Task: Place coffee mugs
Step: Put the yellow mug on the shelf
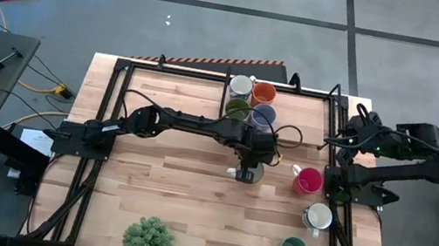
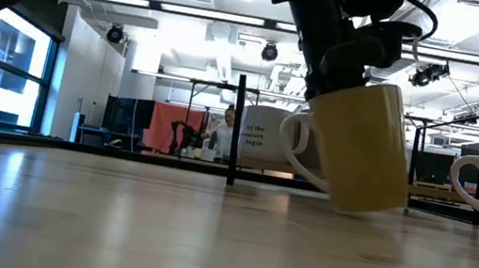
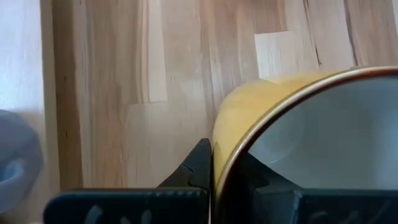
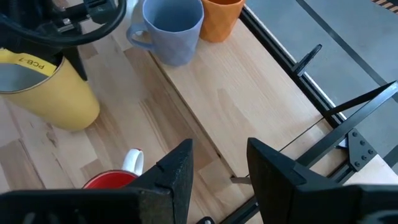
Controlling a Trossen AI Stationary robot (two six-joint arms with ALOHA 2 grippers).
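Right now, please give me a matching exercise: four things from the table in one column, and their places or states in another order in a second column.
Things:
1. yellow mug
2. magenta mug
3. potted plant
4. right gripper

Places or states:
A. at the table's near edge, towards the left
B. open, holding nothing
C. tilted, gripped by its rim in the left gripper
D. standing alone right of the table's middle

Pairs: 1-C, 2-D, 3-A, 4-B
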